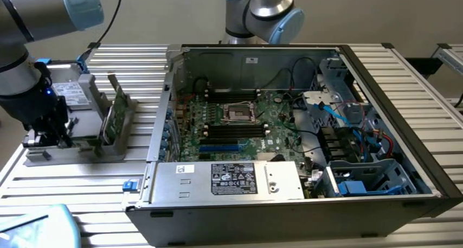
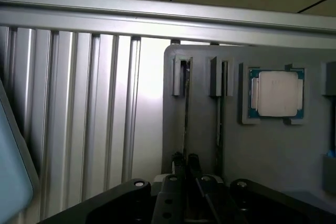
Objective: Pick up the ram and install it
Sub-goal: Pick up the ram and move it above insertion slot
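Two rams stand on edge in a grey holder (image 1: 87,147) at the exterior view's left, beside the open computer case. The nearer ram (image 1: 110,118) shows its green face; in the wrist view it is a thin dark line (image 2: 186,108), with the second ram (image 2: 219,114) parallel to it. My gripper (image 1: 58,139) hangs low at the holder, on the side away from the case. In the wrist view my gripper (image 2: 186,163) is closed on the middle of the first ram's top edge. Black memory slots (image 1: 231,129) lie on the motherboard inside the case.
A silver-topped processor chip (image 2: 276,94) lies in the holder beyond the rams, and a grey drive (image 1: 71,93) stands behind. The case walls (image 1: 162,112), the power supply (image 1: 231,180) and cables (image 1: 340,112) ring the motherboard. A second arm (image 1: 268,12) stands behind the case.
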{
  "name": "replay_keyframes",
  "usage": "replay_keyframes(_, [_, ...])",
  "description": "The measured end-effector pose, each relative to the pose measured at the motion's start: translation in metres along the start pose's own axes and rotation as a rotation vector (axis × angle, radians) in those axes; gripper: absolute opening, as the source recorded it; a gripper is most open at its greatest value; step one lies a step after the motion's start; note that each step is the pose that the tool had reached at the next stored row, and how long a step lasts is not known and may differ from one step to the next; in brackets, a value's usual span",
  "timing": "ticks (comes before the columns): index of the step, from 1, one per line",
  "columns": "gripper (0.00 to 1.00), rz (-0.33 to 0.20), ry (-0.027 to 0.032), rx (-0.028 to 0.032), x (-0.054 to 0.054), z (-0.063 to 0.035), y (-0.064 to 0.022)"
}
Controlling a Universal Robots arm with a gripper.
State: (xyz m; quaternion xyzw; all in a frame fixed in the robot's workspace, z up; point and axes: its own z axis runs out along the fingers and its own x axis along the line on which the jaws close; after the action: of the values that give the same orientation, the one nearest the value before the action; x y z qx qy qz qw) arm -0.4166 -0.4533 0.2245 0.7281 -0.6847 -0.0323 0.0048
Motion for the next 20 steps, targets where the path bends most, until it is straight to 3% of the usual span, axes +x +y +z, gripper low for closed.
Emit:
replay_keyframes(11, [0.14, 0.000, -0.0035, 0.0000, -0.001, -0.0375, -0.0095])
replay_keyframes(20, [0.14, 0.000, -0.0070, 0.0002, -0.001, -0.0696, -0.0285])
